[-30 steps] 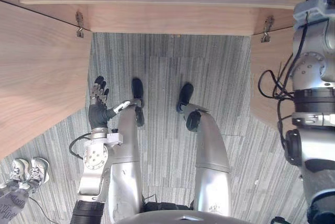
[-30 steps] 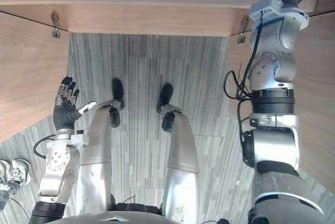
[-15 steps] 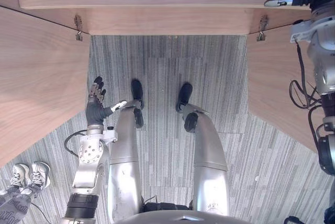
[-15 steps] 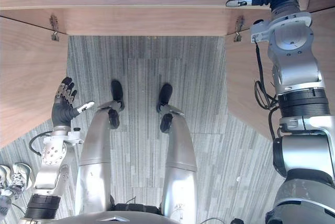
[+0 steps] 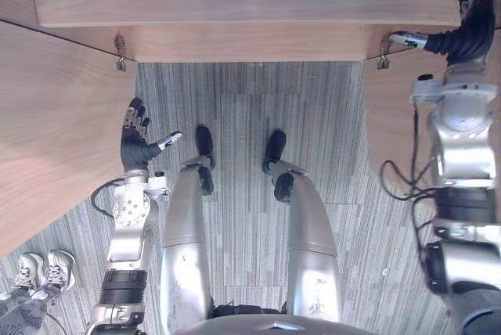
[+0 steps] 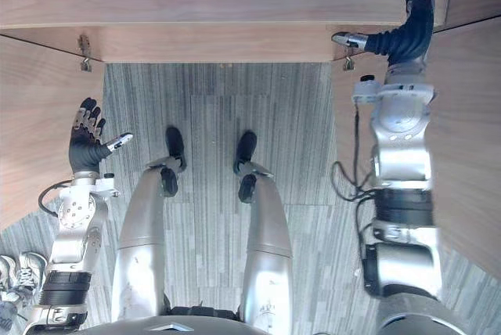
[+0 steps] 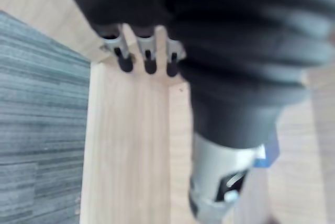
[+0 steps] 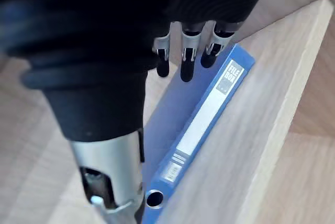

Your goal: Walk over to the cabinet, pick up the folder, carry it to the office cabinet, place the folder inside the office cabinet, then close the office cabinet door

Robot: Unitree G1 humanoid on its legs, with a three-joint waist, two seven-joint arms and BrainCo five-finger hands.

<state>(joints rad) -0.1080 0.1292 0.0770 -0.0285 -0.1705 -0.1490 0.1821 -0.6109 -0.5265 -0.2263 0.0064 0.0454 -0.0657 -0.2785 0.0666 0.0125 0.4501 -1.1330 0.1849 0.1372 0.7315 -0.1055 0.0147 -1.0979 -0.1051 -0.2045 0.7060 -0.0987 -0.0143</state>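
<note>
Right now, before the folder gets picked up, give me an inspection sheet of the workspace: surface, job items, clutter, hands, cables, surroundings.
Surface: pale wooden shelf inside the open cabinet, carrying the folder.
Job's things: blue folder lying flat on it, near its edge, not yet lifted.
Clutter: nothing seen.
Hands: right hand open, fingers stretched over the folder; contact cannot be told. Left hand open, holding nothing, beside the left door.
Cables: black ones looping beside both robot arms, a thin one on the floor near the shoes.
Surroundings: left door and right door stand open; grey striped carpet; a person's shoes on the robot's left.
</note>
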